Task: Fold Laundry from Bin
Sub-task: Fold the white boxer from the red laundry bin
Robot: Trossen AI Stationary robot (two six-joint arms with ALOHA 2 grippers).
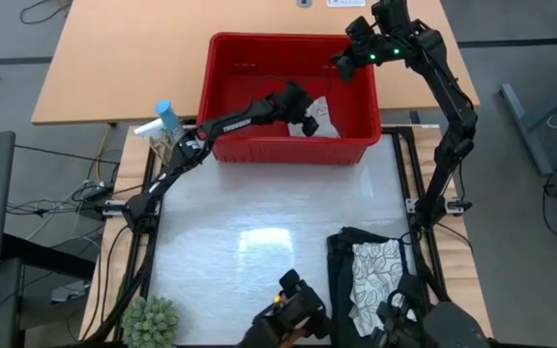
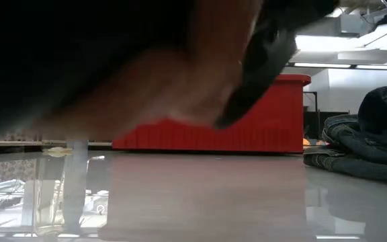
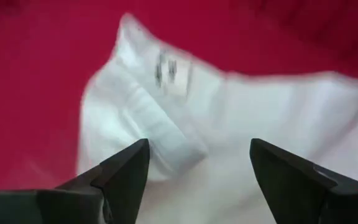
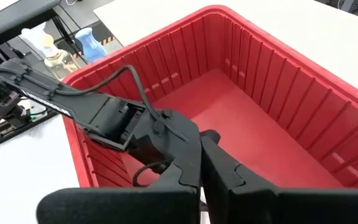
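The red bin stands at the table's far side. A small whitish cloth lies crumpled on the bin's floor by its right wall, also seen from above. My left gripper reaches down into the bin and stands open just over this cloth, one finger on either side of a thick fold; I cannot tell whether it touches. My right gripper hangs shut above the bin's far right corner. A dark garment lies on the table's near right with a leaf-patterned cloth on it.
Spray bottles stand left of the bin, and a small green plant sits at the near left corner. A dark blurred shape fills the upper left of the low view. The white tabletop lies between bin and garment.
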